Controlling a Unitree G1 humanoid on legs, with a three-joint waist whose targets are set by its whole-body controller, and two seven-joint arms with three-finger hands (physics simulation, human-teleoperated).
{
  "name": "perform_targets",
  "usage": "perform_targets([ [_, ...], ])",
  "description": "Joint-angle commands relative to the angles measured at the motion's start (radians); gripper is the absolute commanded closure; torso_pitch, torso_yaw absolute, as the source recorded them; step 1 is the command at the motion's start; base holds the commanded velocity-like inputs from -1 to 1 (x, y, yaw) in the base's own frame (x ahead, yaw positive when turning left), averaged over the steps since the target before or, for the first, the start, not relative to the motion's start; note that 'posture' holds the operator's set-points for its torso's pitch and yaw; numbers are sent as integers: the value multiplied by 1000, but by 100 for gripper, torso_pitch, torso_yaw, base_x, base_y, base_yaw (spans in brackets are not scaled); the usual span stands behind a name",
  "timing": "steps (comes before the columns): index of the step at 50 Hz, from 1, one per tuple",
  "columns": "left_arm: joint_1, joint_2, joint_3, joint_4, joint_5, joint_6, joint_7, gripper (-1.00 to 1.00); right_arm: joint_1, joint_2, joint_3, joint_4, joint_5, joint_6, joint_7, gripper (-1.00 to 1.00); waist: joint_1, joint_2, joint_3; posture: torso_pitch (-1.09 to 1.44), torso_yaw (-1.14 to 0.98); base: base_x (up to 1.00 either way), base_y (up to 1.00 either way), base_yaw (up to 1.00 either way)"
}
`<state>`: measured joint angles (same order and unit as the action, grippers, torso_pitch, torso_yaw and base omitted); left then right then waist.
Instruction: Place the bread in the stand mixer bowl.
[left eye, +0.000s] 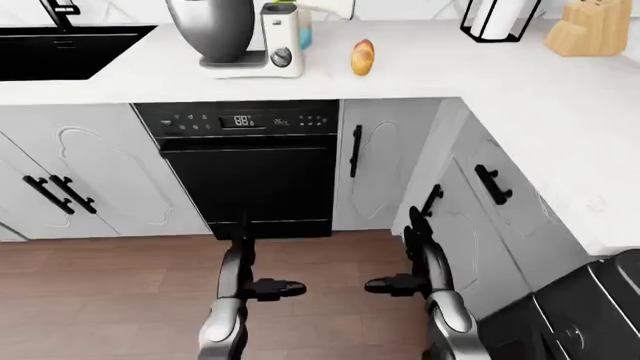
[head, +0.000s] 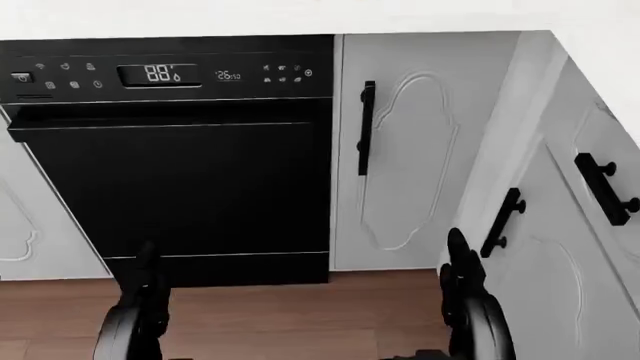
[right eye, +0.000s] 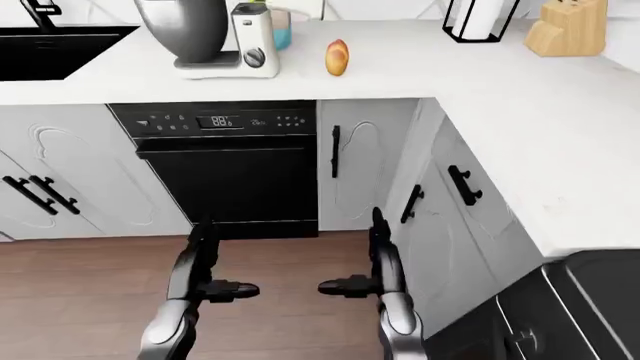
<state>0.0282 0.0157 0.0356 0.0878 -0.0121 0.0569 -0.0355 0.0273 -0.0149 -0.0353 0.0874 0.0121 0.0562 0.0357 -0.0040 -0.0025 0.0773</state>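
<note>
Meanwhile the robot is standing on the wooden floor (left eye: 120, 285) facing the corner of a kitchen, and both arms are hanging low at the bottom of the eye views. The left robot hand (left eye: 268, 287) and the right robot hand (left eye: 392, 284) are pointing their fingers forward, well apart, and neither one is holding anything; the fingers are looking loosely extended rather than curled, though they are small and dark in these pictures.

The bread (left eye: 363, 57) is lying on the white tabletop (left eye: 420, 79), near the top of the left-eye view, just to the right of the stand mixer (left eye: 250, 45). The mixer bowl (left eye: 212, 28) is sitting on the left part of that machine, and its open rim is cut off by the top edge, so the opening cannot be seen. Below the mixer a black dishwasher (left eye: 250, 165) is filling the cabinet front.

The bread is appearing as a small oval loaf with a golden crust (probably light and a little soft inside). It is likely giving way under a hard squeeze, so a gentle closing of the three fingers around its middle, across the short width, seems the safest hold. The crust is probably not slippery. Both hands are far below the tabletop, so the robot is needing to come closer and lift an arm first.
</note>
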Motion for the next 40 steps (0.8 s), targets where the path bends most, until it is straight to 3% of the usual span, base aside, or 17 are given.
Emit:
perform_targets([
  [1,1,6,-6,-172,0,-22,-9,-100,-22,-2,5,-132,-11,-32,-12,-100,-2,-8,-1,0,0,0,0,0],
  [3,9,5,-9,-194,8,-15,-14,-100,-12,-1,6,-169,-20,-31,-21,-100,9,-1,-63,0,0,0,0,0],
  [5,15,3,-10,-221,14,-1,-16,-100,-16,-1,5,-182,-26,-24,-24,-100,8,-7,-21,0,0,0,0,0],
  [7,19,3,-9,-253,16,19,-18,-100,-21,-2,5,-193,-29,-19,-23,-100,9,-7,-68,0,0,0,0,0],
  [8,21,2,-9,-268,15,28,-20,-100,-23,-3,7,-197,-35,-15,-24,-100,9,-6,-74,0,0,0,0,0],
  [25,-55,11,16,-656,-6,363,-18,-100,-47,-5,24,-501,-152,158,-28,-100,9,-3,-93,0,0,0,0,0],
  [27,-46,8,12,-667,-7,345,-19,-100,-61,-7,25,-536,-169,190,-25,-100,10,-3,-92,0,0,0,0,0],
  [31,-84,18,28,-797,-26,476,-14,-100,-91,-15,15,-561,-187,219,-14,-100,8,-1,-88,0,0,0,0,0],
  [36,-83,20,33,-877,-37,516,-13,-100,-96,-14,15,-588,-201,231,-7,-100,7,-3,-83,0,0,0,0,0],
  [37,-86,20,34,-890,-39,525,-12,-100,-98,-13,16,-589,-204,234,-7,-100,8,3,-101,0,0,8,0,0],
  [38,-88,20,35,-898,-41,533,-12,-100,-100,-13,16,-591,-206,236,-7,-100,9,5,-76,0,0,9,0,0],
  [40,-93,21,33,-936,-45,566,-9,-100,-104,-12,18,-595,-212,243,-6,-100,9,6,-60,0,0,14,0,0],
])
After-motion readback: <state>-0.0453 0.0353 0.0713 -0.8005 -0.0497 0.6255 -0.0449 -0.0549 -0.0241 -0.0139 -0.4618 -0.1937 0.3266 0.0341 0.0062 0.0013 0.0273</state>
